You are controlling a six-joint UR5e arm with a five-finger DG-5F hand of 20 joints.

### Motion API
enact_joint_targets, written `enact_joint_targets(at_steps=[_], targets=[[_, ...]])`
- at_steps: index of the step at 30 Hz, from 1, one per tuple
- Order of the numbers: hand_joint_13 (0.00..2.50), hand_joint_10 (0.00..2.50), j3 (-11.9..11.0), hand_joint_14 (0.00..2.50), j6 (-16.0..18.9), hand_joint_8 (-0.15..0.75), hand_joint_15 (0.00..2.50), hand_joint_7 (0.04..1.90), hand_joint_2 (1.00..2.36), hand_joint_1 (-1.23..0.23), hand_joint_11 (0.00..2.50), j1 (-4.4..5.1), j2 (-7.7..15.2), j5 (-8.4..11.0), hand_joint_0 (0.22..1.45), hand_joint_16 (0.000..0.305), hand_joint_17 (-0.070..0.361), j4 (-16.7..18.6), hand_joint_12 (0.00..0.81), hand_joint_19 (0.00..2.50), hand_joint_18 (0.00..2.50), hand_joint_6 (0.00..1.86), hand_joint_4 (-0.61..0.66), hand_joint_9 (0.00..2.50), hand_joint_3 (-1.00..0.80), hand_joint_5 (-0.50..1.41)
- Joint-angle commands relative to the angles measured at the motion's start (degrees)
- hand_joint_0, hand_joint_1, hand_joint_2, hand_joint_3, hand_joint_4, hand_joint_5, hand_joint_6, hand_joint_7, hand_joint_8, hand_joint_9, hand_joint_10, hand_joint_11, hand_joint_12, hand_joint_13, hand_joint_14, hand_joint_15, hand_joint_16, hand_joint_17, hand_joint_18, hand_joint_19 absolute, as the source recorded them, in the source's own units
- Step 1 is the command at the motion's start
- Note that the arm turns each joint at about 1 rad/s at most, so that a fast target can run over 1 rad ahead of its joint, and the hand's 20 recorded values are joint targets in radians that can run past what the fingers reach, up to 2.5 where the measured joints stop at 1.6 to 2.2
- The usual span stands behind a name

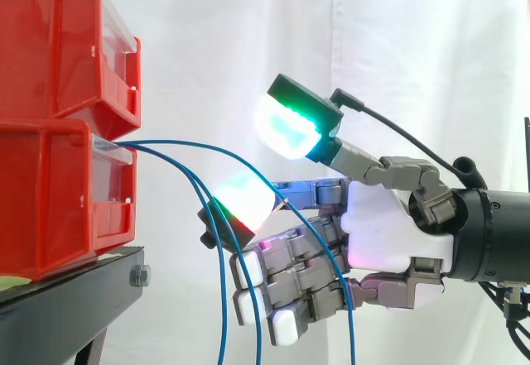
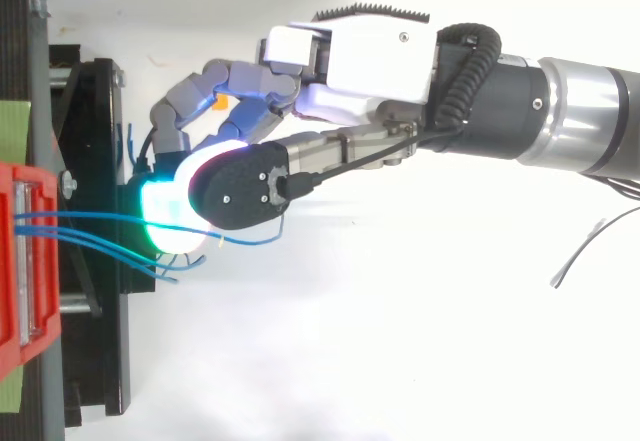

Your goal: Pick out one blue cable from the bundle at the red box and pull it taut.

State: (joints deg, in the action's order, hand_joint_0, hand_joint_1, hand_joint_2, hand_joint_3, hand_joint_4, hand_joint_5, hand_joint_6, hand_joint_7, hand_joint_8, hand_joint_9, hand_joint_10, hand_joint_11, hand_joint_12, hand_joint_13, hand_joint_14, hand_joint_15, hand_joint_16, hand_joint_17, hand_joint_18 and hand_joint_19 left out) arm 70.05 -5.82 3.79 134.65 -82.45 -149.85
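Blue cables (image 1: pixel 221 299), 3 of them as we count in the side view, leave the front of the lower red bin (image 1: pixel 58 191), arch to the right and hang down past the bottom edge of that view. The lower red bin carries an upper red bin (image 1: pixel 58 42), and both rest on a black stand (image 1: pixel 74 299) before a white curtain (image 1: pixel 414 50).

The hand (image 1: pixel 389 232) enters from the right at the level of the lower bin. Its thumb (image 1: pixel 290 125) is raised, with a pad glowing green and white. 1 finger is stretched toward the bin, its pad (image 1: pixel 242 202) glowing white, green and red. We see a clear gap between these 2 pads, and no cable is pinched in it. The remaining fingers (image 1: pixel 277 290) bend loosely below the stretched finger. In the side view 1 cable crosses in front of these fingers and the palm, while another crosses in front of the fingertips and the third hangs just to the left of them. We see none of the 3 clasped, so the hand holds nothing.

From the top view the cables (image 2: pixel 95 219) run from the bin (image 2: pixel 25 261) to the glowing pads of the hand (image 2: pixel 370 61), all slack and curved.
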Motion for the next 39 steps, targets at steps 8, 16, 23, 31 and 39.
enact_joint_targets(at_steps=[8,16,23,31,39], targets=[[0.94,0.02,0.0,0.02,0.02,0.293,0.55,1.0,1.0,-0.68,0.7,-0.01,0.0,0.01,0.55,0.048,0.108,-0.09,0.354,0.57,0.88,0.9,0.07,0.98,-0.5,-0.17],[0.97,0.02,0.0,0.02,0.02,0.296,0.56,1.08,1.02,-0.74,0.73,-0.01,0.0,-0.08,0.61,0.046,0.103,-0.62,0.339,0.59,0.89,0.94,-0.06,1.01,-0.2,-0.17],[1.03,0.02,0.0,0.02,0.02,0.327,0.56,1.08,1.02,-0.68,0.71,-0.01,0.0,-0.08,0.58,0.052,0.117,-0.7,0.377,0.55,0.94,0.94,-0.03,1.11,-0.14,-0.15],[1.03,0.02,0.0,0.02,0.02,0.359,0.53,1.09,1.01,-0.54,0.68,-0.01,0.0,-0.08,0.57,0.06,0.135,-0.7,0.418,0.51,0.95,0.94,0.01,1.12,-0.14,-0.14],[1.02,0.02,0.0,0.02,0.02,0.365,0.54,1.08,1.01,-0.5,0.67,-0.01,0.0,-0.08,0.57,0.06,0.136,-0.62,0.422,0.52,0.93,0.93,0.01,1.1,-0.13,-0.14]])
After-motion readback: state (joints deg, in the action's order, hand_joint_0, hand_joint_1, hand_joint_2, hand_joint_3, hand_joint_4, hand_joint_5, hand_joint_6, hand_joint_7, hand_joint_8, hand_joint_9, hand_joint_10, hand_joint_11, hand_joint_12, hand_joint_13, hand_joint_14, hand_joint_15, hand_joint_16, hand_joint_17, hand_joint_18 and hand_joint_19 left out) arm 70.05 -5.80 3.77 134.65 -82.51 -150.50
